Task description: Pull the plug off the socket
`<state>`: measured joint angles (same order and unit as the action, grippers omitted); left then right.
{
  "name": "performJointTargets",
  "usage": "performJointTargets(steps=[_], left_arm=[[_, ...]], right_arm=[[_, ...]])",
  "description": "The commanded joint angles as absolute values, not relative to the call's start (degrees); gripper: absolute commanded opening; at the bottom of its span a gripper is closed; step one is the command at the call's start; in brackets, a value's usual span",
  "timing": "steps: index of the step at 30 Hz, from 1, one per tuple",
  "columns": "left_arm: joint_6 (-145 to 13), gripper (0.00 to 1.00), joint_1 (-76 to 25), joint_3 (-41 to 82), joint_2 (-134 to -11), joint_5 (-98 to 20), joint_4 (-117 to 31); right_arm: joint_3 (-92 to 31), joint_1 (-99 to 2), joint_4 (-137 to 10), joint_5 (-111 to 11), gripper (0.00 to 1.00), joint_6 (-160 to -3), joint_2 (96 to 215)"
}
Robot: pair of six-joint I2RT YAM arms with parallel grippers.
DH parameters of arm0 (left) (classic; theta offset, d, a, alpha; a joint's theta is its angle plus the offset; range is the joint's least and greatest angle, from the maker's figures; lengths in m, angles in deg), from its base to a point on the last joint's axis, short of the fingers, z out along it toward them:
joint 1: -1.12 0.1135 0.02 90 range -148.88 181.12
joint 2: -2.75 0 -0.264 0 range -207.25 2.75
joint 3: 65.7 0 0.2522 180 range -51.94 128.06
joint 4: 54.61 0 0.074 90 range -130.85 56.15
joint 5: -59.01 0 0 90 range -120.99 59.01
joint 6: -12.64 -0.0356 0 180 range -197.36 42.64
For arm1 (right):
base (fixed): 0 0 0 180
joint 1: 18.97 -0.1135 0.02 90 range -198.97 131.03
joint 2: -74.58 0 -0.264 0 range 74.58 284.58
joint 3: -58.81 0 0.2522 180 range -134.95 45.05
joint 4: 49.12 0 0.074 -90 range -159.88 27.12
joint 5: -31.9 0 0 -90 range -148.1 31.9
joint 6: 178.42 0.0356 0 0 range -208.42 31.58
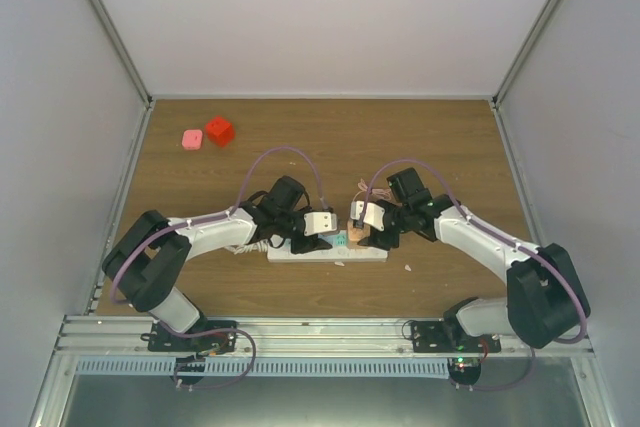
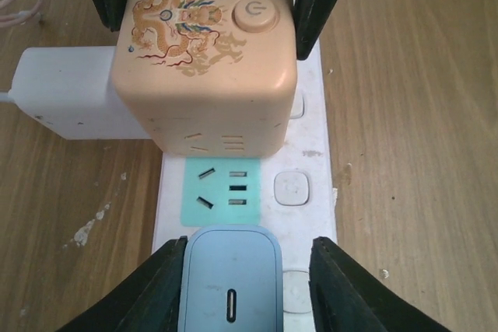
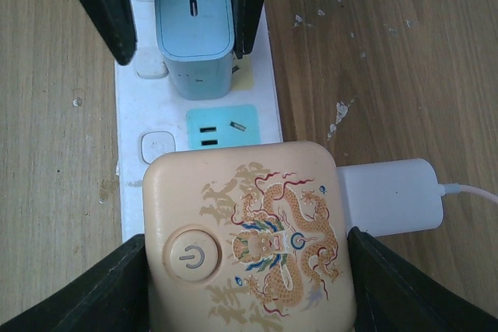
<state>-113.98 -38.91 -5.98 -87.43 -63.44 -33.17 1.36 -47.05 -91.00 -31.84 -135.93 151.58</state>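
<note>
Nothing has been pulled off so far. The power strip point(image 1: 372, 254) lies low in the centre of the top view, and both plugs are seen seated in it. The blue charger point(image 2: 231, 285) is straddled by the left gripper point(image 2: 247, 245). Its jaws are closing, with one finger touching the charger and a gap on the other side. The peach cube point(image 3: 241, 192) (dragon-printed, with a power button) is grasped by the right gripper point(image 3: 247, 240), jaws pressed to both flanks. Between the two plugs a teal outlet point(image 2: 222, 192) is bare. A white adapter point(image 3: 393, 196) is plugged into the cube's side. The whole pull is judged to remain. A red block point(image 1: 219, 131) and a pink block point(image 1: 192, 139) are seen at the upper left of the table point(image 1: 400, 137).
</note>
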Motion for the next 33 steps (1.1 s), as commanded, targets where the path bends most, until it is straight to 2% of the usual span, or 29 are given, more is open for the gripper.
performJointTargets(steps=[1,5,12,20,33], left_arm=[[-113.94,0.41,-40.06,-6.31,-87.77,-60.69,-33.18],[-112.09,0.31,-40.10,-5.96,-87.58,-63.74,-33.16],[-109.64,0.21,-40.10,-3.09,-86.65,-66.90,-33.12],[-108.86,0.16,-40.10,-2.67,-84.27,-68.43,-32.92],[-109.18,0.15,-40.10,-2.55,-82.23,-67.74,-32.39]], right_arm=[[4.91,-48.66,-93.82,-32.89,0.48,-136.00,153.64],[5.15,-48.59,-93.95,-33.17,0.47,-136.70,153.65],[5.81,-48.59,-93.96,-33.95,0.44,-137.09,153.73],[5.79,-48.59,-94.17,-33.90,0.43,-137.29,153.97],[5.72,-48.68,-94.25,-34.15,0.43,-137.03,154.48]])
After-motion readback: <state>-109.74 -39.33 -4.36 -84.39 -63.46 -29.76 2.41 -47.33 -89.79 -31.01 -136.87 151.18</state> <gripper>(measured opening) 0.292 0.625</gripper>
